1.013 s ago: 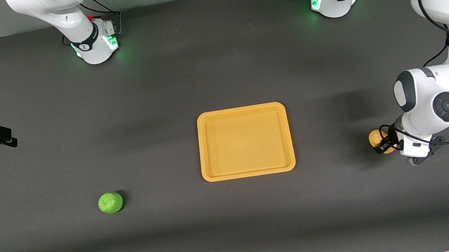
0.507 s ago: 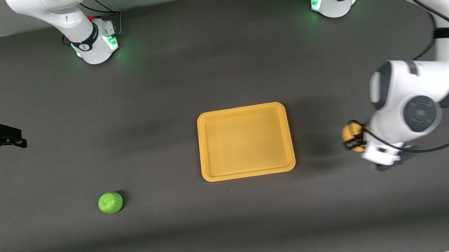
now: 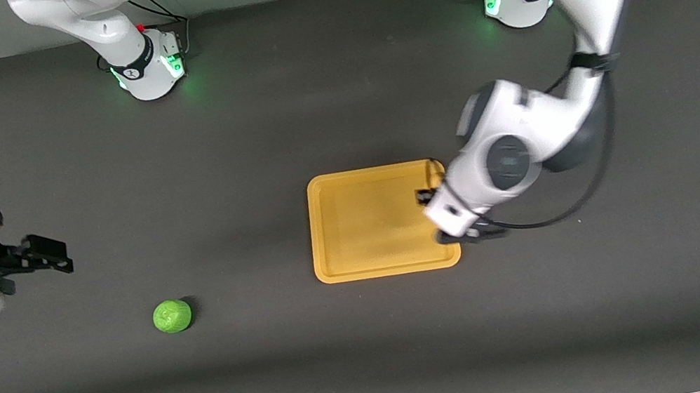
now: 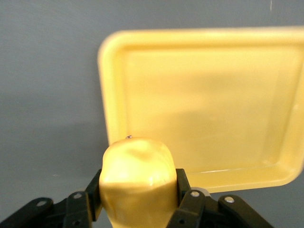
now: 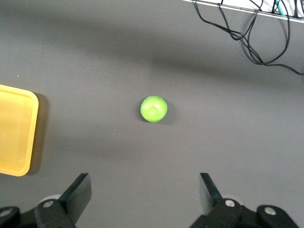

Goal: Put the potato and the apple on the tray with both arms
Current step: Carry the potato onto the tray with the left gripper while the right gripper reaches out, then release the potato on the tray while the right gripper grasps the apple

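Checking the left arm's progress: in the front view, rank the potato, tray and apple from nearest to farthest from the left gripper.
1. Potato: clamped in the left gripper.
2. Tray: directly under that gripper, at its edge toward the left arm's end.
3. Apple: on the table toward the right arm's end.

White jointed arms (image 3: pixel 542 114) with dark grey joint caps, black cables, green-lit bases (image 3: pixel 147 70) — black grippers (image 5: pixel 142 199) with silver screws.

Tray (image 3: pixel 327 229) smooth plastic; apple (image 3: pixel 171 316) bumpy; table (image 3: pixel 350 367) matt.
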